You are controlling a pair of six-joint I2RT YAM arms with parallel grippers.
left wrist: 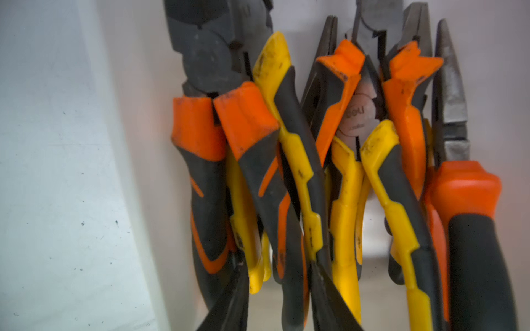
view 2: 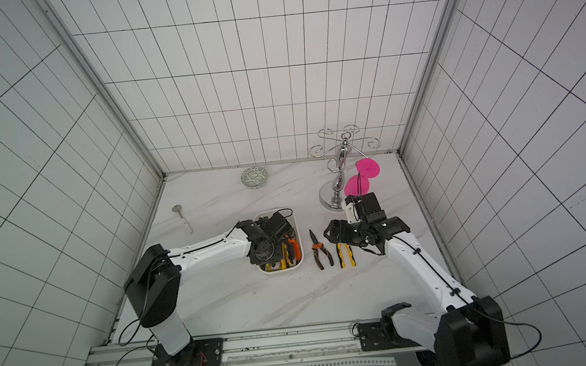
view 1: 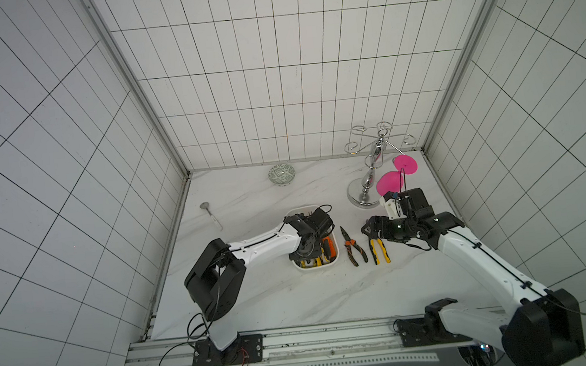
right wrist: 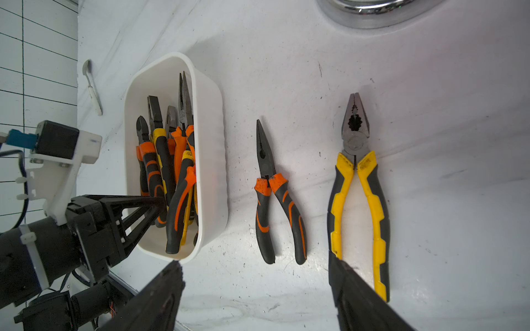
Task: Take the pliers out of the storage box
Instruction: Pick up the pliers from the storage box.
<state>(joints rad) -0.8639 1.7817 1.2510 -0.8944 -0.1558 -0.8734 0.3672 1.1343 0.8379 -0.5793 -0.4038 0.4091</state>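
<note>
The white storage box (view 1: 316, 266) (right wrist: 212, 114) holds several pliers (left wrist: 286, 143) (right wrist: 169, 160) with orange-and-black or yellow-and-black handles. My left gripper (left wrist: 279, 286) (right wrist: 164, 204) reaches down into the box. Its fingers (left wrist: 229, 298) stand close on either side of an orange-and-black handle, with a yellow handle end also between them; whether they press on it I cannot tell. Two pliers lie on the table right of the box: an orange needle-nosed pair (view 1: 354, 249) (right wrist: 272, 195) and a yellow blunt pair (view 1: 379, 250) (right wrist: 355, 177). My right gripper (view 1: 369, 229) (right wrist: 258, 298) hangs open above them, holding nothing.
A chrome hook stand (view 1: 368, 184) with two pink discs (view 1: 390, 183) stands behind the right arm. A green-patterned bowl (view 1: 282, 175) sits at the back and a small spoon (view 1: 211, 215) lies at the left. Tiled walls close the table on three sides.
</note>
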